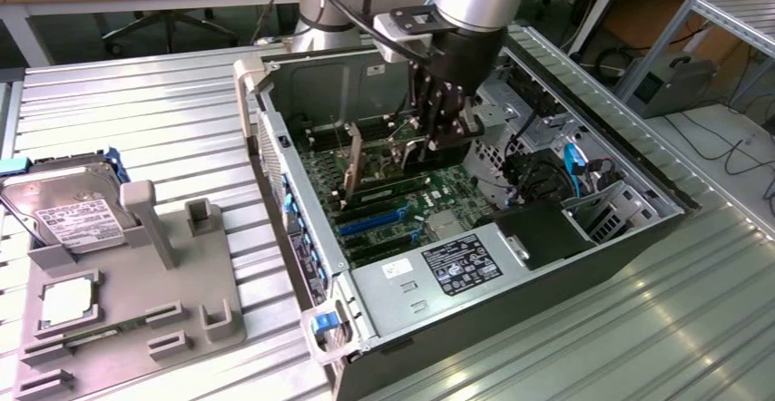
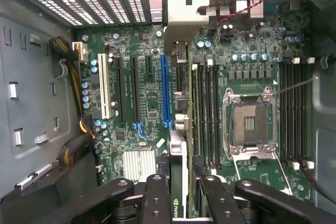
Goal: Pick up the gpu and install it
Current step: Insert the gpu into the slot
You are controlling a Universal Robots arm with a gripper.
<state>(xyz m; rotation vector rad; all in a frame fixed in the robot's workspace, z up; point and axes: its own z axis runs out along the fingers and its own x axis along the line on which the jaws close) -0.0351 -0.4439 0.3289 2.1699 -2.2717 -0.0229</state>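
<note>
Inside the case [image 1: 318, 88], about one o'clock from the exterior view's centre, the gripper [image 1: 438, 136] is clamped on the gpu [image 2: 177, 166], held on edge over the motherboard [image 2: 149, 106] slots: pickup looks done, while seating cannot be confirmed and release is not yet made.

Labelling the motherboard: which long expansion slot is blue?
The blue slot, the long one closest to the held gpu; the others are white or black.

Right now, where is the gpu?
In the wrist view, the gpu stands on edge in the claw, over the motherboard, beside the long blue slot.
</note>
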